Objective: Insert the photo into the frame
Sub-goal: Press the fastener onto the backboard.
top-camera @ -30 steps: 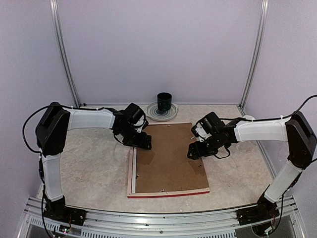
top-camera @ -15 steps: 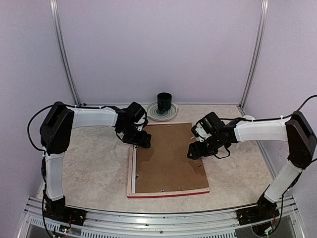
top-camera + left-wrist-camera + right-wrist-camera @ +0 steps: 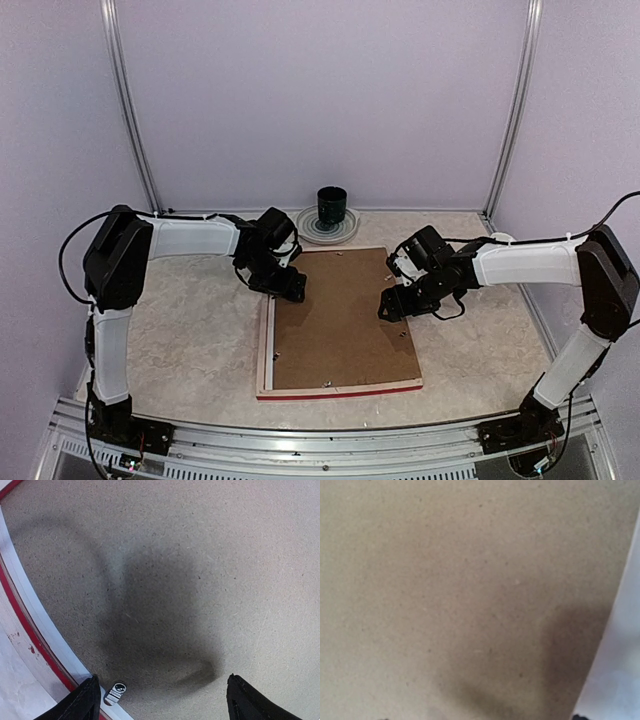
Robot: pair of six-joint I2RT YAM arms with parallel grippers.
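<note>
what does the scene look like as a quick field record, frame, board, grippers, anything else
frame: red-edged, face down on the table, pale back up
backing board: brown, lying inside the frame
photo: not visible
left gripper: open, over the board's far left corner, near a metal clip
right gripper: open, over the board's right edge
background: dark cup on a plate at the back

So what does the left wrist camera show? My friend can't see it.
A brown cardboard backing board fills the view, a thin bright red picture frame edging its left side. A small silver clip sits low, between the open left tool's fingertips.
</note>
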